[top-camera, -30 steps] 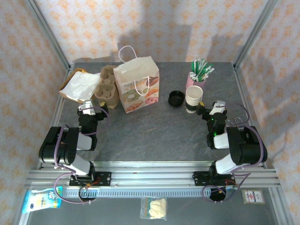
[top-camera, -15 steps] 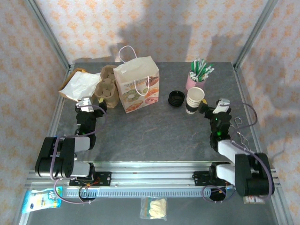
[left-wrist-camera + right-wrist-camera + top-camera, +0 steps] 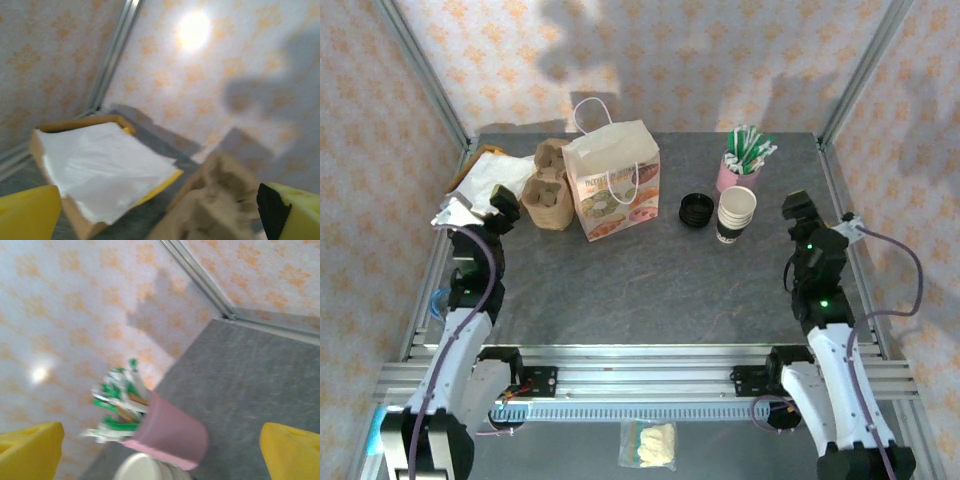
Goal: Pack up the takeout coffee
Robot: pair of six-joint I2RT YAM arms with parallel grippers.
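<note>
The takeout coffee with its lid is out of view. A lidless stack of white paper cups (image 3: 735, 213) with a dark lower band stands right of centre, with loose black lids (image 3: 695, 210) beside it. My left gripper (image 3: 480, 207) is raised at the table's left side, open and empty (image 3: 160, 220), facing a box of white paper (image 3: 100, 165) and a brown pulp cup carrier (image 3: 220, 210). My right gripper (image 3: 820, 212) hovers right of the cup stack, open and empty (image 3: 160, 460). It looks at a pink cup (image 3: 172, 435) of green-and-white sticks, above the stack's rim (image 3: 140, 470).
A printed paper bag (image 3: 612, 180) with handles stands at the back centre. The pulp carrier (image 3: 548, 185) and the box of paper (image 3: 485, 178) sit to its left. The pink cup (image 3: 740, 165) stands behind the cup stack. Metal frame posts (image 3: 425, 90) rise at the back corners.
Both arms have unfolded and risen from their low pose. The left gripper has swung out toward the box at the left, the right gripper out toward the table's right edge. Both stay open.
</note>
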